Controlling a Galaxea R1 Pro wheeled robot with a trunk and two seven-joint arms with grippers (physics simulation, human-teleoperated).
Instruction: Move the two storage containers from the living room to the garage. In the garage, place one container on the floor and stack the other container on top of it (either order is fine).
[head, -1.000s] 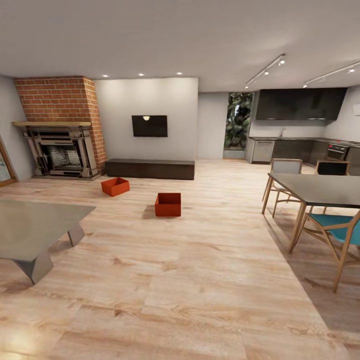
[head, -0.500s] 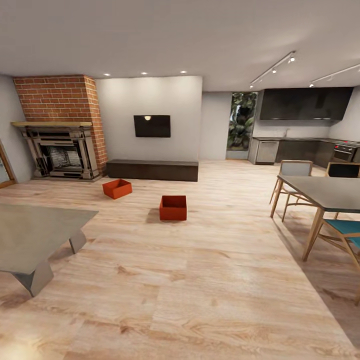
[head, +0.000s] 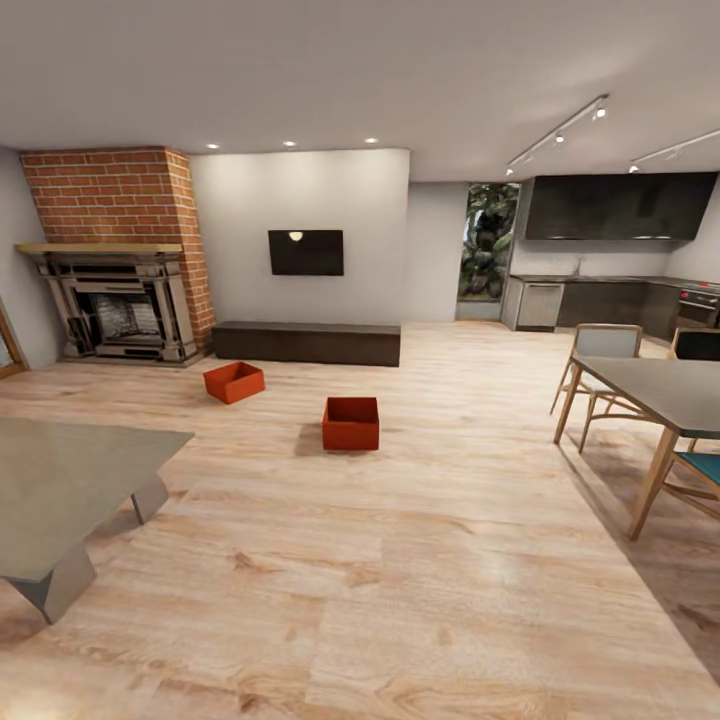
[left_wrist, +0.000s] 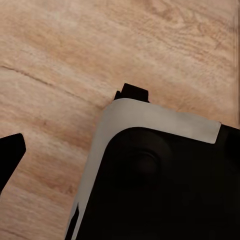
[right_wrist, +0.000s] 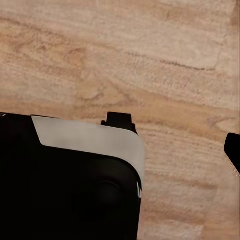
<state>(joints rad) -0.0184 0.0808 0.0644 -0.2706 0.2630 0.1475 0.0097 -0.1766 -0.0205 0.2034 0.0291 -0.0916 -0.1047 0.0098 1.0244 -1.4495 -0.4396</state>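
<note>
Containers (head: 350, 423) (head: 233, 381) sit far across plank floor (head: 400, 560) — both claws open and empty

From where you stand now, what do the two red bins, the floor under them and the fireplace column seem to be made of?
The nearer bin and the farther bin look like plastic: smooth, plain orange-red walls, matte, no lid. The floor appears to be light wood planks, with visible grain and board seams. The fireplace column looks like red brick, showing mortar lines. As this is a render, these are only appearances.
</note>
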